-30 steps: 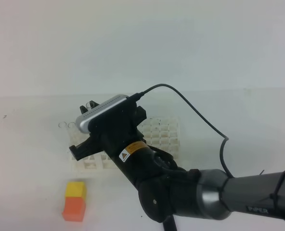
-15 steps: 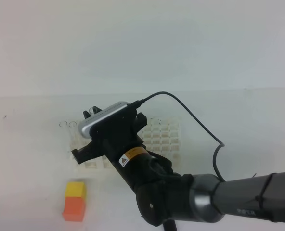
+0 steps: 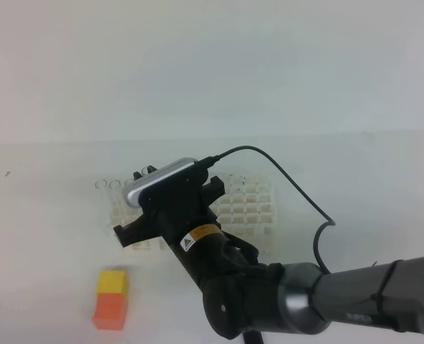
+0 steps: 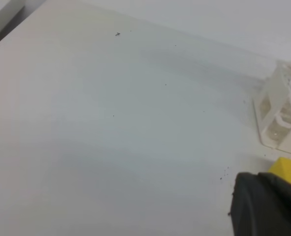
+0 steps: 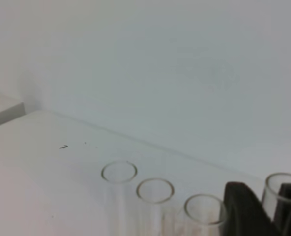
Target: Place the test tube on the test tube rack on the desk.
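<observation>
In the right wrist view a clear test tube [image 5: 283, 184] stands upright between the black fingers [image 5: 244, 209] of my right gripper [image 5: 269, 201], which is shut on it. Three more open tube rims [image 5: 155, 190] stand in a row to its left. From the high view the right gripper [image 3: 143, 173] hangs over the left end of the white test tube rack [image 3: 249, 208] on the desk [image 3: 47, 236]; the arm hides much of the rack. A black part of the left gripper [image 4: 266, 206] shows low in the left wrist view, beside the rack's end [image 4: 278, 115].
A yellow-and-orange block stack [image 3: 112, 299] stands on the desk in front of the rack's left end, and its yellow top [image 4: 289, 170] shows in the left wrist view. A black cable [image 3: 298, 190] loops over the right arm. A white wall rises behind the desk.
The right gripper with the tube has sunk lower and shifted slightly right over the rack's left end. The blocks have not moved, but the rack has shifted slightly right.
</observation>
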